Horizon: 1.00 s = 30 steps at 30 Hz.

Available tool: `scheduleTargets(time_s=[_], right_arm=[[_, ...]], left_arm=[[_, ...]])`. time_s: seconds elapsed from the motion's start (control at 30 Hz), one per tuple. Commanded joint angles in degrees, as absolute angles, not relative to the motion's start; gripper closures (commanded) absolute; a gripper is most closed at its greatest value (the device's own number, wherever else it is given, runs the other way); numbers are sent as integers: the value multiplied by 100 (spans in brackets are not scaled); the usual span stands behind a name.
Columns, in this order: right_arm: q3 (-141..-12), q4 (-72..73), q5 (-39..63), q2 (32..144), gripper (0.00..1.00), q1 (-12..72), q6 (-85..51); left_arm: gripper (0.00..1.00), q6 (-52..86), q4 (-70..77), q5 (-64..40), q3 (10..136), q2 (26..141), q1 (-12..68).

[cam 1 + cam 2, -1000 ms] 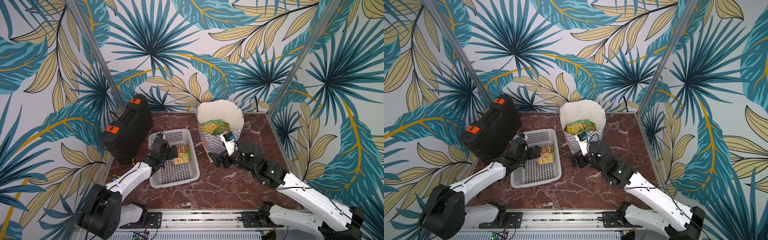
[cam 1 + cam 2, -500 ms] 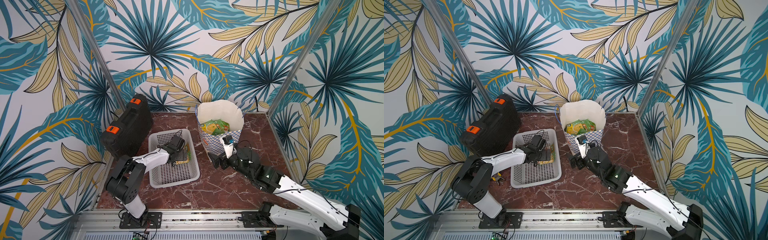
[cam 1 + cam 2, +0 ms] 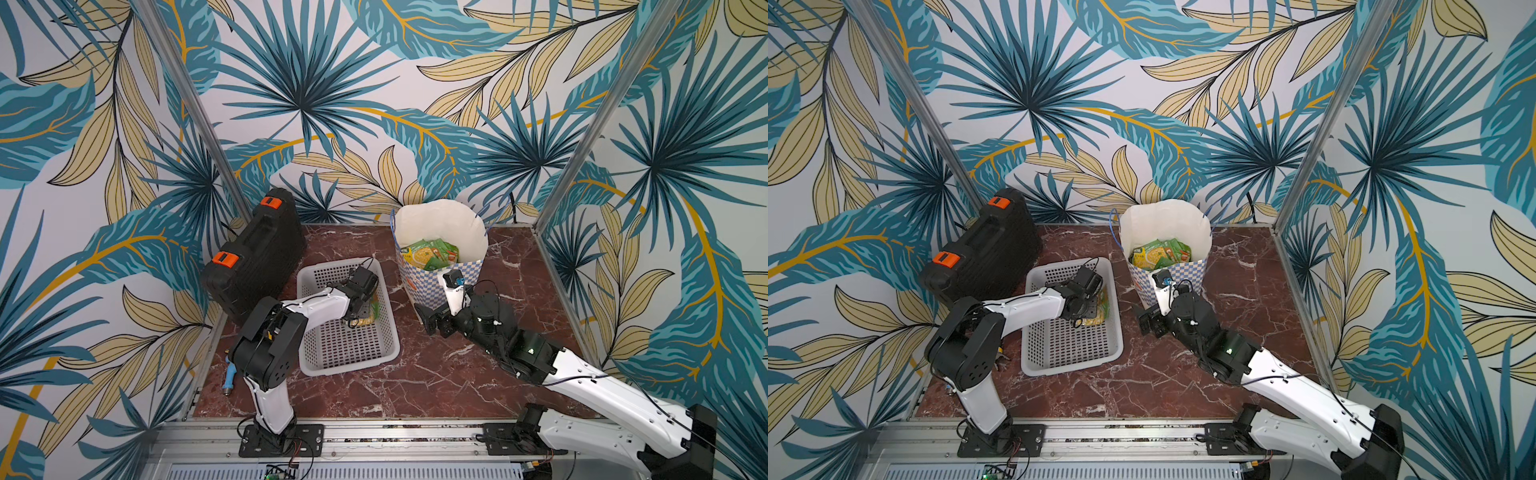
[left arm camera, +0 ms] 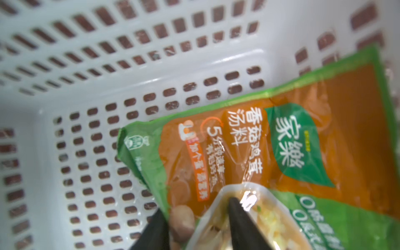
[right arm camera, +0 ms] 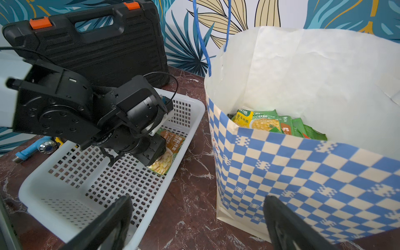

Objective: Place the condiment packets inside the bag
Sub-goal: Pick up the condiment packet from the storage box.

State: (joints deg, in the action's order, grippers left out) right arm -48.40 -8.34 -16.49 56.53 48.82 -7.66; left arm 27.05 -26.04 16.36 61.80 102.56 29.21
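An orange and green condiment packet (image 4: 281,134) lies in the white basket (image 3: 353,368) against its right wall, also seen in the right wrist view (image 5: 164,162). My left gripper (image 4: 195,207) reaches down into the basket (image 3: 1067,368) and is closing on the packet's near end, one finger under the folded green edge and one on its face. The checkered bag (image 3: 440,286) stands upright and open behind the basket's right side, with several packets (image 3: 430,254) inside it. My right gripper (image 5: 197,200) hovers open and empty over the table between basket and bag (image 5: 303,173).
A black case (image 3: 257,249) with orange latches leans on the left wall behind the basket. A blue-handled tool (image 3: 228,376) lies on the table left of the basket. Patterned walls and metal posts enclose the marble table.
My left arm moved down to the packet at the basket's right side, and its jaws closed in on the packet. The right arm shifted only slightly.
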Motion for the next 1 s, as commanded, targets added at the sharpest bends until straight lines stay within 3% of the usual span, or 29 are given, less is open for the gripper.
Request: scheduleTargets(time_s=[0.0,0.1,0.3,0.5,0.67,0.97], right_arm=[[-4724,-677,-1751,5661,0,4914,-701],[-4711,-668,-1791,5651,0,4906,-690],[-4670,-619,-1941,5651,1,4905,-672],[-4608,-564,-2352,5601,1,4912,-685],[-4530,-546,-2977,5464,0,4907,-753],[-4317,-501,-4090,5098,1,4912,-909]], left_arm=[[81,2698,-2612,1676,6025,9946,2909],[100,2689,-2498,1730,5825,9550,2911],[100,2654,-2243,1924,5323,8383,2911],[100,2826,-1864,1650,4789,6366,3012],[100,2882,-1886,1802,5085,5065,3413],[100,2634,-1433,2091,6731,5692,4291]])
